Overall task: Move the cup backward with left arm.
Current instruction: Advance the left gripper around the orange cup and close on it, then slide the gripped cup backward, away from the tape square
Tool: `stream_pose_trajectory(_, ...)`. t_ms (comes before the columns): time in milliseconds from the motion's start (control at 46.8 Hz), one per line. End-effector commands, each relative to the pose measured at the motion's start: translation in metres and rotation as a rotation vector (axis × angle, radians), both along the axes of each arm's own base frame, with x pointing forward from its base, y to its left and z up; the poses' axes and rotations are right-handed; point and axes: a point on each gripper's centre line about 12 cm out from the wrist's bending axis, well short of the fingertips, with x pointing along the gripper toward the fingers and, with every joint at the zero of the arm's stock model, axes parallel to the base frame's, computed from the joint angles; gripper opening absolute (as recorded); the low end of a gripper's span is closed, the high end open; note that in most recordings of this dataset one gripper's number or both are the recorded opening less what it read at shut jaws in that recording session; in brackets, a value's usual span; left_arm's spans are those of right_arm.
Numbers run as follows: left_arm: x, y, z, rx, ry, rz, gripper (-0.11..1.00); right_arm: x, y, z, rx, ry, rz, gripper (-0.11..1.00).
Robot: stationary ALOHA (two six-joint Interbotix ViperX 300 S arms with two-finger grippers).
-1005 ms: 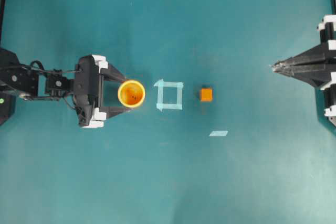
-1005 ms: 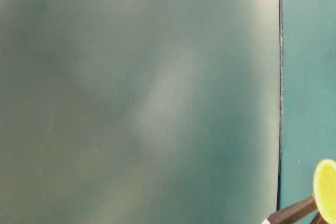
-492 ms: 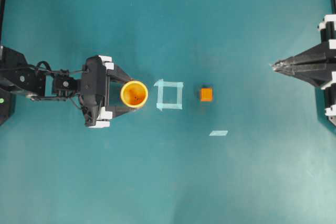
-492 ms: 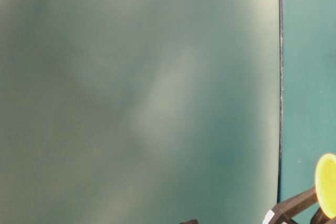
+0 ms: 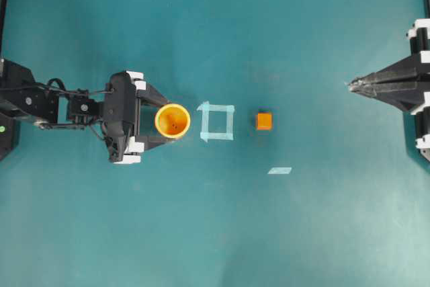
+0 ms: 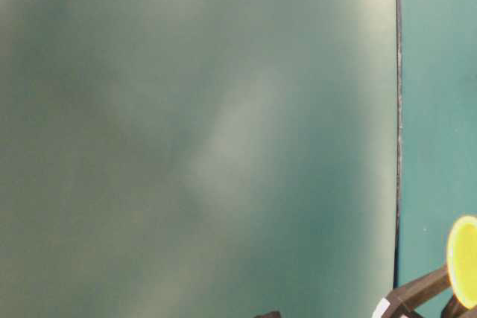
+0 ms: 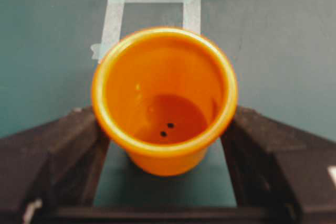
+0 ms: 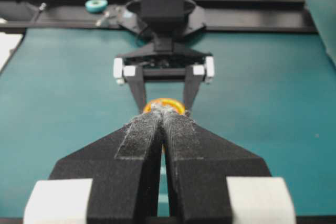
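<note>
The orange cup [image 5: 173, 120] with a yellow rim stands upright on the teal table, left of a tape square. My left gripper [image 5: 164, 121] reaches in from the left with one finger on each side of the cup. In the left wrist view both black fingers [image 7: 79, 145] press against the sides of the cup [image 7: 165, 98] below its rim. The table-level view catches the cup's open mouth and parts of both fingers at its lower right corner. My right gripper [image 5: 351, 85] hangs shut at the far right, away from the cup, holding nothing.
A pale blue tape square [image 5: 217, 121] lies just right of the cup. A small orange cube [image 5: 264, 121] sits beyond it, with a short tape strip [image 5: 279, 171] below and to its right. Most of the table-level view is a blurred grey-green surface.
The left gripper has slid a little to the right and its jaws have narrowed onto the cup. The cup has shifted slightly right. The right arm has not moved.
</note>
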Motion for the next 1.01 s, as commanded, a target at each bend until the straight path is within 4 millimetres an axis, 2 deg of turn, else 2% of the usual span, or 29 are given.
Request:
stream_pose_trajectory(0, 0.005, 0.008, 0.010, 0.010, -0.040, 0.020, 0.66, 0.002, 0.000, 0.012, 0.001, -0.031, -0.002, 0.00)
stream_pose_trajectory(471, 0.013, 0.045, 0.023, 0.095, -0.082, 0.097, 0.66, 0.002, -0.001, 0.014, 0.001, -0.035, -0.003, 0.00)
stream_pose_trajectory(727, 0.010, 0.066, 0.023, 0.102, -0.080, 0.155, 0.66, 0.002, -0.002, 0.016, 0.001, -0.038, -0.008, 0.00)
stream_pose_trajectory(984, 0.006, 0.097, 0.026, 0.109, -0.075, 0.242, 0.66, 0.002, -0.004, 0.018, 0.001, -0.043, -0.019, 0.00)
